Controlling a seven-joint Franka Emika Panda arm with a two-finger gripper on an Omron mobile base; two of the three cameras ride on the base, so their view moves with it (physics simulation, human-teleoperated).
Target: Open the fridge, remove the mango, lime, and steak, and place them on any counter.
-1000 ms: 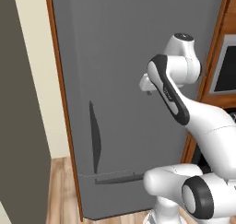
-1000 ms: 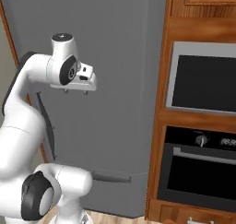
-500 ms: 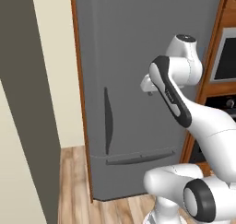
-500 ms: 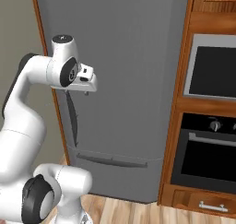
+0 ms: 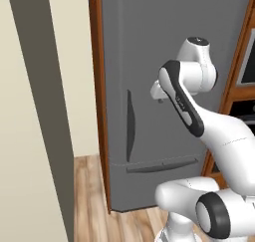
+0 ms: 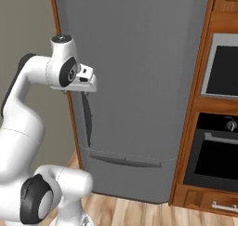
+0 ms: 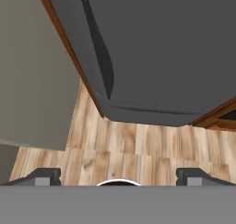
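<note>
Beige wall point(image 5: 30, 136) at far left, reddish wood panel point(image 5: 98, 86) beside it, grey fridge point(image 5: 164, 47) stood shut with its dark handle point(image 5: 130, 125) upright, gripper point(image 7: 118, 176) spread wide and empty above plank floor point(image 7: 133, 154), black oven point(image 6: 218, 150) at right

Even, soft light; sharp render.

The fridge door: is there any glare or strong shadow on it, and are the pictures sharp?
Left base view: the fridge is evenly matte, without glare, and slightly soft. Right base view: no strong shadow lies beside the vertical handle. Hand view: the door looks tilted and foreshortened, with sharp edges.
</note>
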